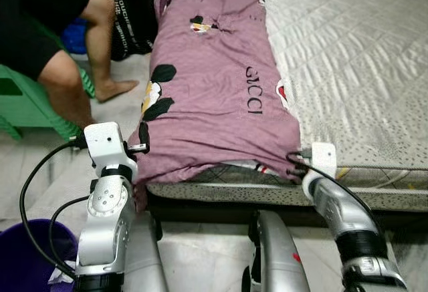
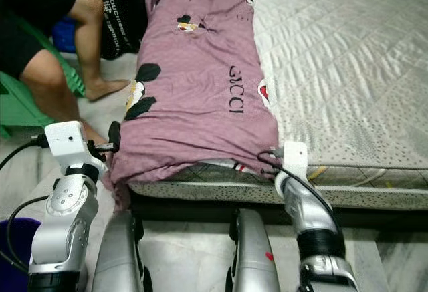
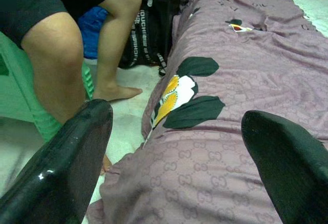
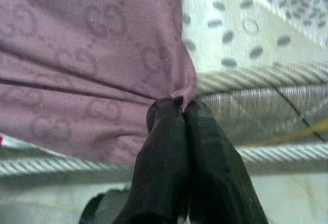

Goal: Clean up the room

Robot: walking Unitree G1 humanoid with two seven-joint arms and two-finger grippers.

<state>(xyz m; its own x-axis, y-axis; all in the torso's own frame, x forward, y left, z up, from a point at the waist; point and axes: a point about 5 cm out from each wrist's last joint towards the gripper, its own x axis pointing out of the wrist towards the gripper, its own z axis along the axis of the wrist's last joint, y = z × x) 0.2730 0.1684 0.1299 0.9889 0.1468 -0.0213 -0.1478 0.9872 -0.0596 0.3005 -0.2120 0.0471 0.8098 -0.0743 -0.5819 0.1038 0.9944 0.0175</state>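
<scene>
Right claw (image 4: 182, 108) pinching quilt (image 1: 214, 85) (mauve)

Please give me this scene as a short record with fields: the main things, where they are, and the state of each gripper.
setting: bedside, mattress with grey quilted cover
blanket: purple blanket, folded long, lies along the mattress's left side
right gripper: shut on the blanket's near right corner, at the mattress edge
left gripper: open, at the blanket's near left corner, a finger on either side, not yet gripping
person: person beside the bed on a green stool
floor: purple bin at near left
</scene>
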